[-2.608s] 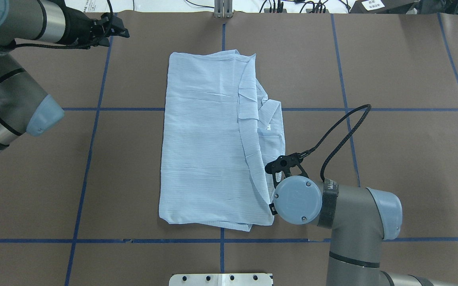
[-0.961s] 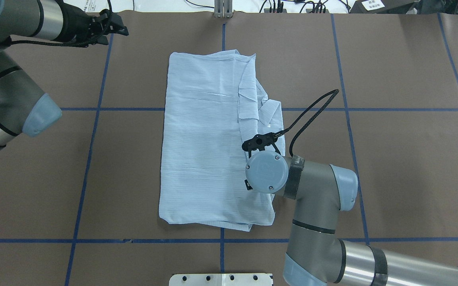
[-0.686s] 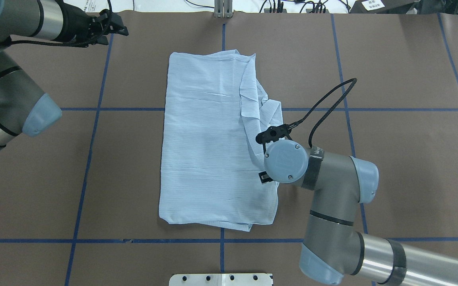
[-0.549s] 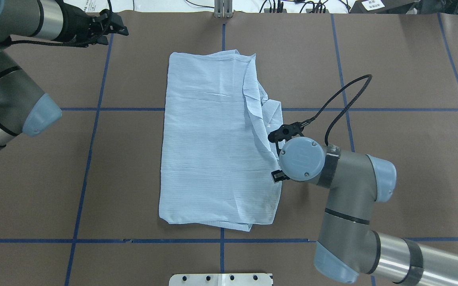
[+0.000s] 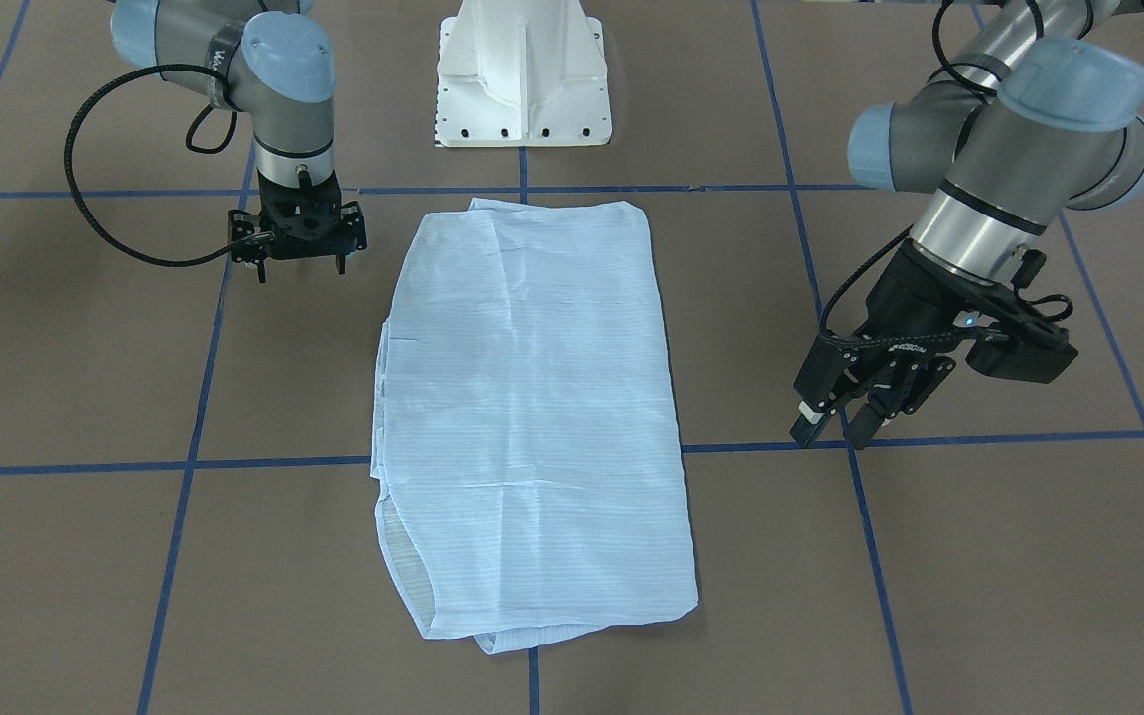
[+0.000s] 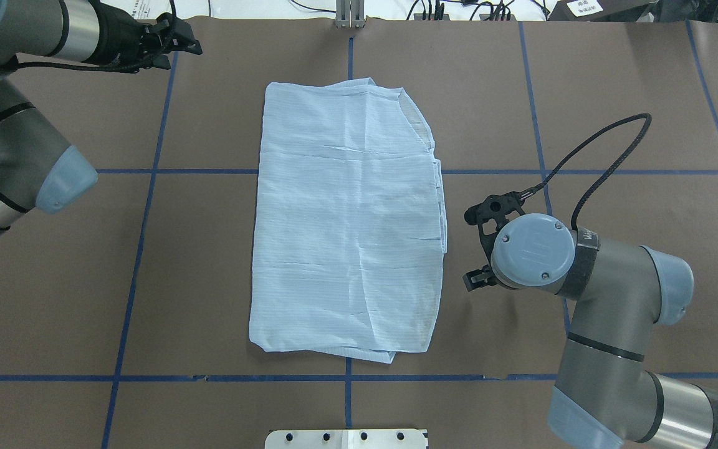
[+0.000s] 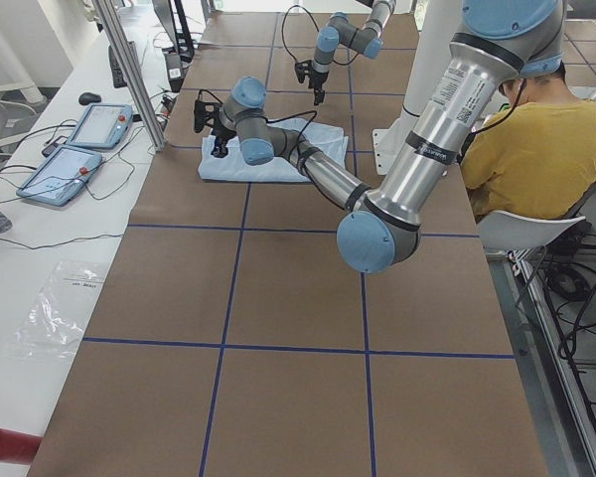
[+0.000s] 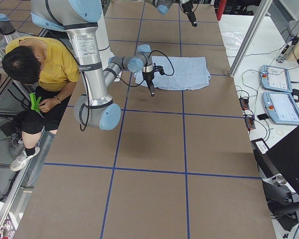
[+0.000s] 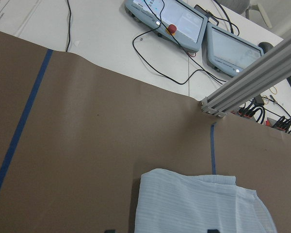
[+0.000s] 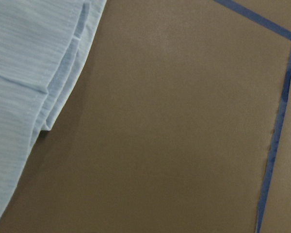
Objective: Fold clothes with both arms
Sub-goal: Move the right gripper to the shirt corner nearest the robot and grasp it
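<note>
You have the shirt (image 5: 532, 397) lying flat in the middle of the bench (image 5: 979, 576), folded into a long rectangle whose long sides run away from the robot; stacked hems show along its right edge, and a lower layer peeks out at the end farthest from the robot; the right pincer (image 5: 301, 266) points down just beside that right edge, apart from the cloth, its fingers spread and holding nothing; whether its tips touch the bench you cannot tell; its wrist camera shows the layered edge at one side and bare brown surface next to it; the left pincer (image 5: 830, 435) hangs well apart from the shirt, off its left side, toward the far end of the bench, likewise released, with a gap between its fingers and nothing in it; its wrist camera looks over the shirt's far end; blue tape lines cross the brown surface around the shirt.
</note>
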